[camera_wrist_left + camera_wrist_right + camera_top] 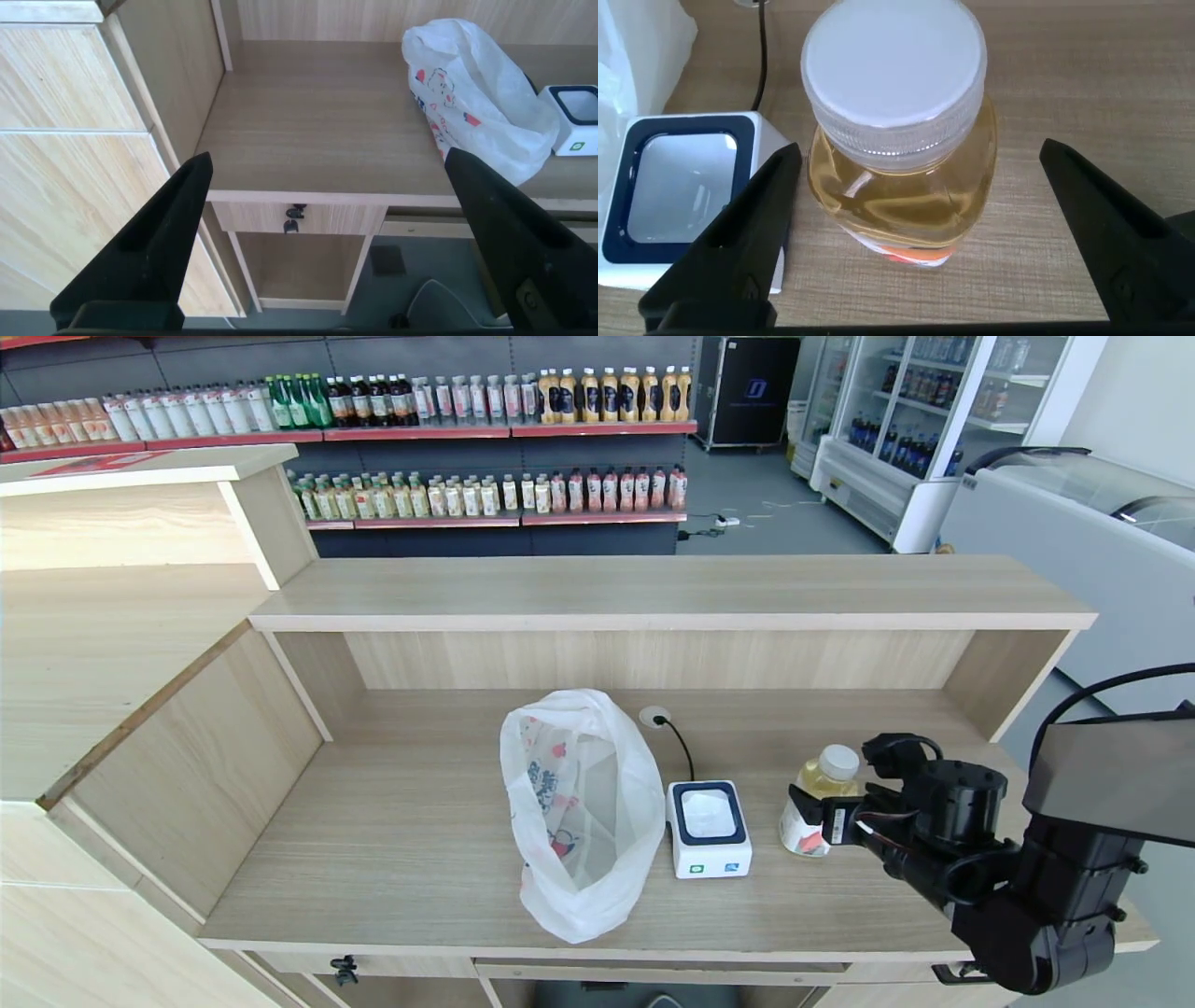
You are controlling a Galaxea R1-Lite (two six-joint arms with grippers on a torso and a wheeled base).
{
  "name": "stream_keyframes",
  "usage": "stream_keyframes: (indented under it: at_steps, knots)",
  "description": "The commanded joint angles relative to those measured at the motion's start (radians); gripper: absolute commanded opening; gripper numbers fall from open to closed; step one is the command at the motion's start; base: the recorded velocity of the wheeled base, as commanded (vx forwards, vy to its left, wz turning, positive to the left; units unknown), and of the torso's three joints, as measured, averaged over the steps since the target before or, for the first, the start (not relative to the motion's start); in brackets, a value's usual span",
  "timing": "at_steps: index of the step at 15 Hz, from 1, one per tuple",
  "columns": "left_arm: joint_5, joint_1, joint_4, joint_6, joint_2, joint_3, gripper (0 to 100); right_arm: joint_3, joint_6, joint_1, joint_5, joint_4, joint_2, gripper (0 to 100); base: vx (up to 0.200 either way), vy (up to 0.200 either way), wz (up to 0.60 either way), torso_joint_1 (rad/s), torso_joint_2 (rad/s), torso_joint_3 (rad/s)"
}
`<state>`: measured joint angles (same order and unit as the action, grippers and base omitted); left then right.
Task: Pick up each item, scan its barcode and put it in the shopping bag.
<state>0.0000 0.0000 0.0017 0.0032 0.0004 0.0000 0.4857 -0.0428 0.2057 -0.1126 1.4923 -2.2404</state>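
Right gripper [920, 161] spread wide, fingers flanking the upright white-capped drink bottle [820, 791] without touching; lined up for a grasp, not yet closed. Bottle stands on the counter [392, 831] just beside the barcode scanner [708, 826], with the shopping bag [579, 812] on the scanner's other side, mouth gaping to receive. Left gripper [327, 161] splayed and empty, parked off the counter's front edge, out of the way.

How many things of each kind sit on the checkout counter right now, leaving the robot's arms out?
Shopping bag: 1
Barcode scanner: 1
Bottle: 1
Total: 3
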Motion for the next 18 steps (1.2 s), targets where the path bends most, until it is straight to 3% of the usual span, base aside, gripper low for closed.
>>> stream_keyframes:
  at_steps: [1,18]
  knots:
    - [0.000,0.000,0.000,0.000,0.000,0.000,100,0.013,0.000,0.003,0.002,0.000,-0.016,100,0.000,0.000,0.00,0.000,0.00,0.000]
    - [0.000,0.000,0.000,0.000,0.000,0.000,100,0.149,0.090,-0.005,0.016,0.057,-0.166,100,0.000,0.000,0.00,0.000,0.00,0.000]
